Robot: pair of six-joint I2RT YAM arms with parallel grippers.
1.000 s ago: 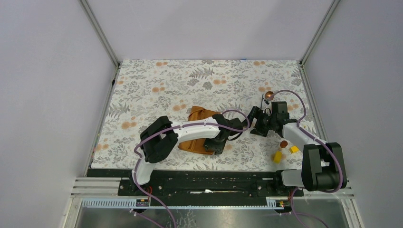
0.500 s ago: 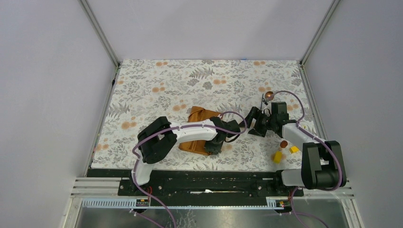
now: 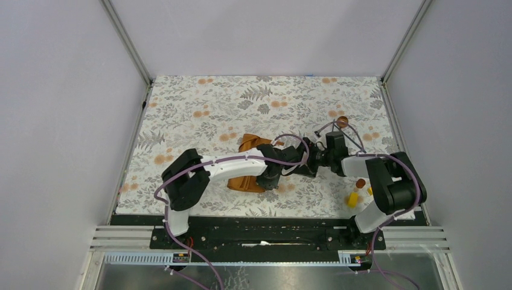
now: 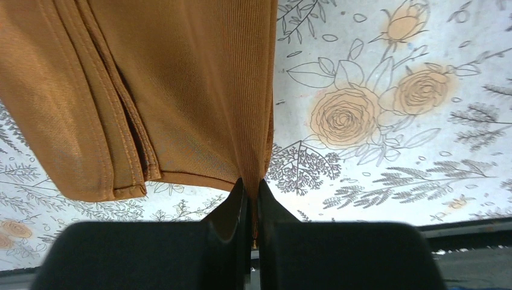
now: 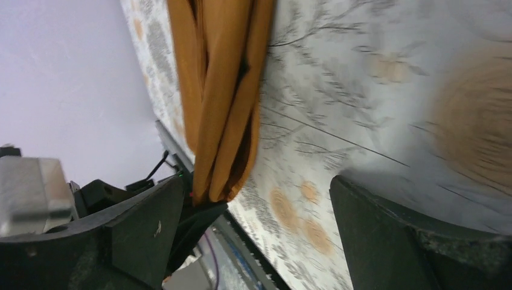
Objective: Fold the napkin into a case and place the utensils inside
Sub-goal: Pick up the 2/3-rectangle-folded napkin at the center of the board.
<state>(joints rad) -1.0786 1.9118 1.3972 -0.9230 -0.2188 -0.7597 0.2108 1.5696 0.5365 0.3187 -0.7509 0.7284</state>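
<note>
The orange-brown napkin [image 3: 246,170] lies folded into a long, narrow, layered shape on the flowered table. My left gripper [image 3: 269,179] is at its near right corner. In the left wrist view the jaws [image 4: 252,184] are shut on the napkin's [image 4: 151,84] corner edge. My right gripper [image 3: 307,162] is low beside the napkin's right side. Its fingers [image 5: 142,235] stand wide apart and hold nothing, and the napkin's [image 5: 223,90] end lies just ahead of them. One utensil with a copper bowl [image 3: 342,121] lies at the back right. Other utensils are hidden by the cable.
Two small yellow blocks [image 3: 352,199] and a brown disc [image 3: 360,182] lie near the right arm's base. Purple cables loop over both arms. The enclosure's walls stand on the left, right and back. The table's front edge [image 3: 241,212] is close to the napkin.
My right arm has swung left, and its open gripper has come up to the napkin's right side. My left gripper, now shut on the napkin, has shifted a little left.
</note>
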